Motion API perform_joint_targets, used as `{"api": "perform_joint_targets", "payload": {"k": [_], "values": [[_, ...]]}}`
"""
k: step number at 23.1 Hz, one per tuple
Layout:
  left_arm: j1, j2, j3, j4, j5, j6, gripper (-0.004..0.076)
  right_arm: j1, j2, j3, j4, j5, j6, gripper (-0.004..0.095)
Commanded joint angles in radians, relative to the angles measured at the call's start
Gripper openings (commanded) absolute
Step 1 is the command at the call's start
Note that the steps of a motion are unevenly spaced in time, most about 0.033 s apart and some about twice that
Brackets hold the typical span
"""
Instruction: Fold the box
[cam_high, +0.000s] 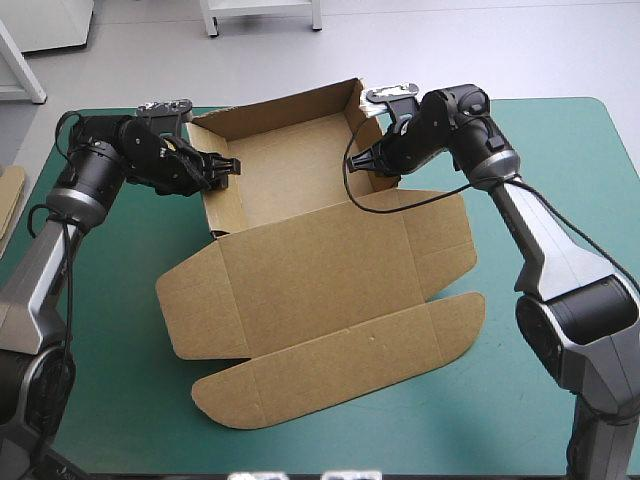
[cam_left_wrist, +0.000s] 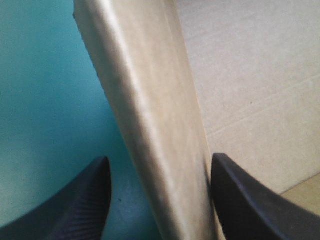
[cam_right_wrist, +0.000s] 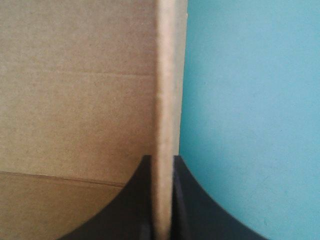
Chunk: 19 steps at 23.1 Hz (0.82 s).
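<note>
While the right gripper (cam_right_wrist: 162, 157), two black curved fins, is pinched all but closed on the top edge of the right side wall (cam_right_wrist: 167, 75), the left gripper (cam_left_wrist: 160, 158) stands apart astride the left side wall (cam_left_wrist: 150, 100). Its inner fin touches the board, the outer fin has a gap, so no grip there.

Both sit in the upper half of the high view, either side of the brown corrugated-board box (cam_high: 300, 270). It lies mid-table on the teal-green cover (cam_high: 560, 150), tray part raised at the back, lid panel (cam_high: 340, 370) flat toward lower centre.

Risks, as I judge: the left wall isn't held, so it could spring outward & untuck. A one-sided pull from the right could skew or drag the whole sheet.

Board is matte, stiff, faintly ribbed. Wall edges look doubled & rounded; lid flaps have curved corners.
</note>
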Motion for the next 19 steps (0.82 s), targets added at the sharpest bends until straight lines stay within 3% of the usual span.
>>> {"api": "perform_joint_targets", "payload": {"k": [1, 4, 5, 19], "values": [[-0.005, -0.043, -0.035, -0.044, -0.046, -0.013, 0.0323, 0.001, -0.061, -0.038, 0.01, -0.051, 0.007, 0.0001], [-0.011, -0.043, -0.035, -0.091, -0.077, -0.013, 0.0042, 0.002, -0.061, -0.038, 0.01, -0.053, 0.009, 0.0001], [-0.013, -0.043, -0.035, -0.107, -0.085, -0.007, -0.0006, 0.002, -0.061, -0.038, 0.006, -0.053, 0.009, 0.0002], [-0.043, 0.046, -0.038, -0.033, -0.091, -0.025, -0.0009, 0.005, -0.06, -0.038, -0.155, 0.103, 0.051, 0.0001]]}}
